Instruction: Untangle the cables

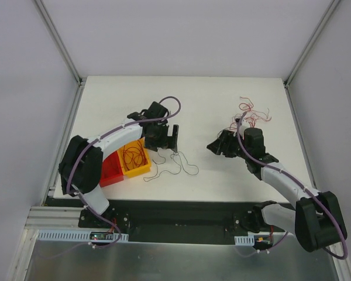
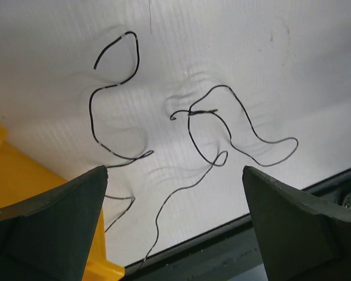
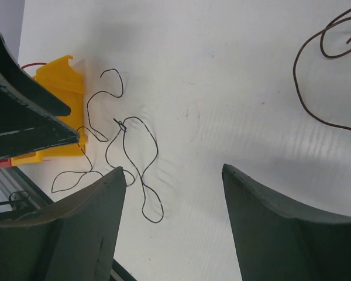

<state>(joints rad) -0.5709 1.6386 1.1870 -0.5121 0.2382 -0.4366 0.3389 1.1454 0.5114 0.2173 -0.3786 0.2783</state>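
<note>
white table [image 1: 222, 96] under you, with plain pale walls [image 1: 23, 88] on three sides and a dark rail [image 1: 181, 208] along the near edge. take the yellow bin [image 1: 144, 170] as your mark. two black cables [image 2: 189, 126] lie flat on the table just right of the bin. each is a wavy, looping line, and together their long axis runs sideways, away from the bin toward the right arm. thin red cables [image 1: 133, 157] curl inside the bin. a red tangle [image 1: 253, 111] sits well to the right of the bin and farther back. a red bin [image 1: 110, 172] touches the yellow bin's left side. your left gripper [image 1: 171, 137] hangs just right of the bin's far end, fingers wide apart, holding nothing. your right gripper [image 1: 219, 146] is between the bin and the red tangle, fingers spread and empty.
</note>
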